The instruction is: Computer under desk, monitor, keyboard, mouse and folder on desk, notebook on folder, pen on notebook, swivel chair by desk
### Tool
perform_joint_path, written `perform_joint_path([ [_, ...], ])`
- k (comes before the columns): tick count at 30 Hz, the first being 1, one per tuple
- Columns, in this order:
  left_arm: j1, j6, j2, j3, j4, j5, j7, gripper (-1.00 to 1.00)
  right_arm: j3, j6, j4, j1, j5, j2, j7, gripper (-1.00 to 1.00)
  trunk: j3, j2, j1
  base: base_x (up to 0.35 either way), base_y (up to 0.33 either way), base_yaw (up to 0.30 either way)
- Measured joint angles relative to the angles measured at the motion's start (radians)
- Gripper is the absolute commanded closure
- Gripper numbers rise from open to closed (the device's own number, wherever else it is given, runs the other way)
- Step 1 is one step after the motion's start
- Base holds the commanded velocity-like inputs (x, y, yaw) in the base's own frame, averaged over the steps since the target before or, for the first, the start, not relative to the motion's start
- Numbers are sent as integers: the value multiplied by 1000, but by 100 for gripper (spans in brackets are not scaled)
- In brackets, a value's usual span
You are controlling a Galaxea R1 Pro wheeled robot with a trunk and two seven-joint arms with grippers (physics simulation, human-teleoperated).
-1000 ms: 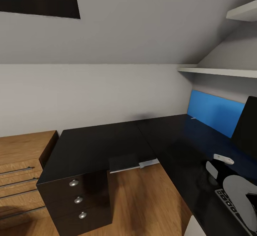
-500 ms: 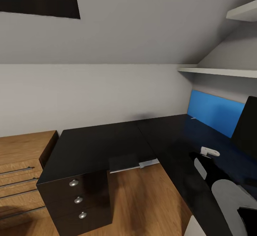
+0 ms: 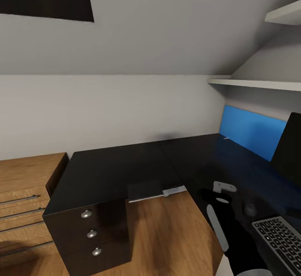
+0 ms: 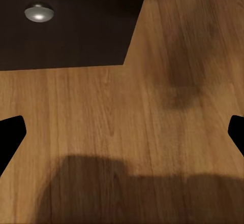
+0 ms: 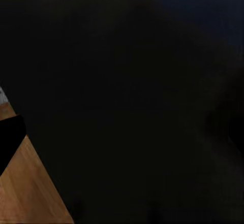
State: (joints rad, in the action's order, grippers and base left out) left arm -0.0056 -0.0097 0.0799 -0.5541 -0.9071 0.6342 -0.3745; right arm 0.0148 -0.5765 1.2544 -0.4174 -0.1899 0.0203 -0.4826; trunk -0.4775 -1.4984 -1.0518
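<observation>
The head view looked down on the corner of the L-shaped desk (image 3: 121, 167), its glossy black surface running leftward to a black three-drawer unit (image 3: 90, 234) with round silver knobs, and rightward along a blue back panel (image 3: 251, 132). A light wooden drawer chest (image 3: 25, 196) stood just beside the drawer unit, against the pale wall. White shelves (image 3: 259, 84) hung above the blue panel.

The keyboard (image 3: 280, 238) lay flat on the surface at the lower right of the head view, dark keys inside a lighter rim. The black edge of the monitor (image 3: 289, 146) rose behind it, near the back panel. A small dim rounded shape showed on the surface just beyond the keyboard; it was too faint to tell what it was.

The right arm (image 3: 223, 226) reached over the front edge of the surface, beside the keyboard and not touching it. In the right wrist view, the right hand (image 5: 122, 132) hung over the black surface, one dark fingertip (image 5: 9, 137) at the frame's edge and wooden floor at a corner; I could not tell how far it was spread.

In the left wrist view, the left hand (image 4: 122, 132) was spread wide and held nothing, its fingertips (image 4: 10, 132) apart over the wooden floor (image 4: 122, 132), near a drawer front with a silver knob (image 4: 38, 13).
</observation>
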Motion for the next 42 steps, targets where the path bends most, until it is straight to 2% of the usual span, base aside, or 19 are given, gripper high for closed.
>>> perform_joint_path([
  [2, 0, 0, 2, 3, 1, 1, -1, -100, 27, -11, 21, 13, -5, 11, -1, -100, 0, 0, 0, 0, 0, 0],
  [6, 0, -1, 3, 5, 1, 0, -1, -100, 29, -14, 28, 14, -5, 15, -1, -100, 0, 0, 0, -44, 0, 0],
  [13, 0, -1, 3, 6, 1, 0, -3, -100, 31, -13, 29, 15, -5, 17, -1, -100, 0, 0, -1, -319, 0, 88],
  [21, 0, -1, 3, 6, 0, -2, -3, -100, 49, -8, 26, 15, -3, 17, -1, -100, 0, 0, 0, -243, 14, 264],
  [42, 0, -1, 3, 8, 1, -1, -3, -100, 103, -4, 21, 16, 1, 17, -1, -100, 0, 0, 0, -9, 3, 277],
])
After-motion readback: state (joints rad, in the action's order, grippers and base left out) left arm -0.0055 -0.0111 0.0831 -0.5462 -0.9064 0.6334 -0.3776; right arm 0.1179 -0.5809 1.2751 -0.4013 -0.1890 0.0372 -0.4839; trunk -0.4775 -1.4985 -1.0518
